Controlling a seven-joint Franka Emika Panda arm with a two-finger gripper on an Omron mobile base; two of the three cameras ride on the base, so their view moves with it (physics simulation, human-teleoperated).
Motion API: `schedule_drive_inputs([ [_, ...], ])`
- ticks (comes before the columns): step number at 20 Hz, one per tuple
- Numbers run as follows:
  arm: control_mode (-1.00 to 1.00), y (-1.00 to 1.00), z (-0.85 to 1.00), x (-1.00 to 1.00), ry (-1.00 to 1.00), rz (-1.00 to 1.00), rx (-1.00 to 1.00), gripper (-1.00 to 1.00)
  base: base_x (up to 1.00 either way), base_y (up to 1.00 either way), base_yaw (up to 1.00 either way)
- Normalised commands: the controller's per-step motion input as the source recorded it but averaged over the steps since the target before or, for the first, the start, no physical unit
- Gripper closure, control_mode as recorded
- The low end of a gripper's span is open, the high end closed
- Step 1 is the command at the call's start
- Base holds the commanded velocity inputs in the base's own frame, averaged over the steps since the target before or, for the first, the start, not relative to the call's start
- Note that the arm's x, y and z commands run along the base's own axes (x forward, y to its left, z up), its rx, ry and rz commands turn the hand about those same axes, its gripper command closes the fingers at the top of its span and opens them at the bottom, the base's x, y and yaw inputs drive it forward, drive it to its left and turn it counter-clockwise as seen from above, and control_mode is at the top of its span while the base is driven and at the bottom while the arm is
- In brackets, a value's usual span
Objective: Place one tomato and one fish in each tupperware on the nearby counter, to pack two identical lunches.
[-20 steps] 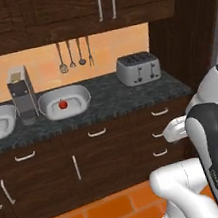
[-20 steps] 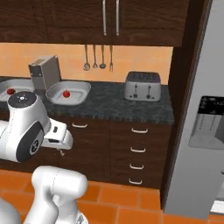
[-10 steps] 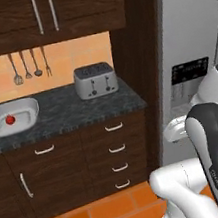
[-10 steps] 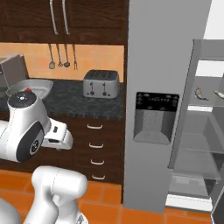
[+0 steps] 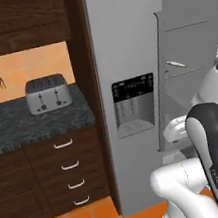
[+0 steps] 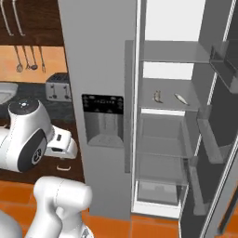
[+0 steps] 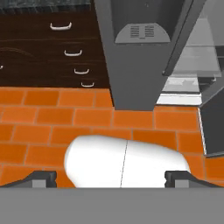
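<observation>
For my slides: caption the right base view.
Open fridge with two fish on a shelf, beside the arm.

Two small slender silvery-grey fish lie on a middle shelf of the open fridge, near each other but apart. The left fish point(image 6: 158, 96) lies nearly end-on, pointing into the shelf; the right fish point(image 6: 181, 98) lies slanted across it. The desk point(image 5: 18, 128), black stone with faint pale marbling, runs above dark brown drawers with curved silver handles.
</observation>
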Motion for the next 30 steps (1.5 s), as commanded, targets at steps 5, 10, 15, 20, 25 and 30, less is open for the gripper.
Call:
schedule_drive_inputs([
  [5,1.0,0.0,0.0,0.0,0.0,0.0,0.0,-1.0,0.42,-0.64,0.0],
  [10,1.0,0.0,0.0,0.0,0.0,0.0,0.0,-1.0,0.61,-0.35,0.0],
  [15,1.0,0.0,0.0,0.0,0.0,0.0,0.0,-1.0,0.57,-0.37,0.0],
  [20,1.0,0.0,0.0,0.0,0.0,0.0,0.0,-1.0,0.18,-0.54,0.0],
  [25,1.0,0.0,0.0,0.0,0.0,0.0,0.0,-1.0,0.6,-0.28,0.0],
  [30,1.0,0.0,0.0,0.0,0.0,0.0,0.0,-1.0,0.46,-0.38,0.0],
])
